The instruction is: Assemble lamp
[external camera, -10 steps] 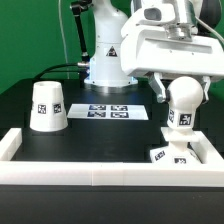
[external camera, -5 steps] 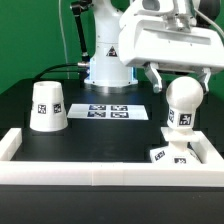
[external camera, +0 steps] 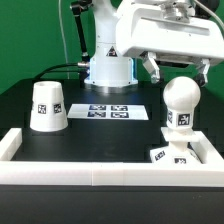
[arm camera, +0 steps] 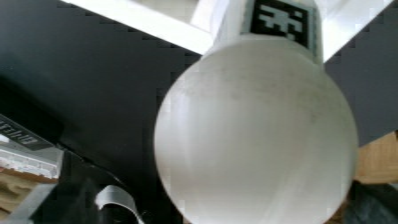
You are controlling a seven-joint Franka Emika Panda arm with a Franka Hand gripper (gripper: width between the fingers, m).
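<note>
Standing upright on the base [external camera: 163, 155], toward the exterior view's right of the worktop [external camera: 100, 135]: bulb [external camera: 181, 100], long axis vertical, round end up. Claw [external camera: 178, 71] spread just above, gripping nothing. Base half hidden behind white rail [external camera: 100, 171].

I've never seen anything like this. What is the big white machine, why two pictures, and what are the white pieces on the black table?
The big white machine is a robot arm; the gripper at its end is a two-fingered hand. One picture comes from a camera off the arm, the other from one on its wrist. On the black table are lamp parts: a tapered shade at the exterior view's left, and a rounded bulb standing upright on the low base at its right. The wrist view is filled by that bulb. The flat patterned strip is the rig's marker board. The gripper hangs open just above the bulb, holding nothing.
</note>
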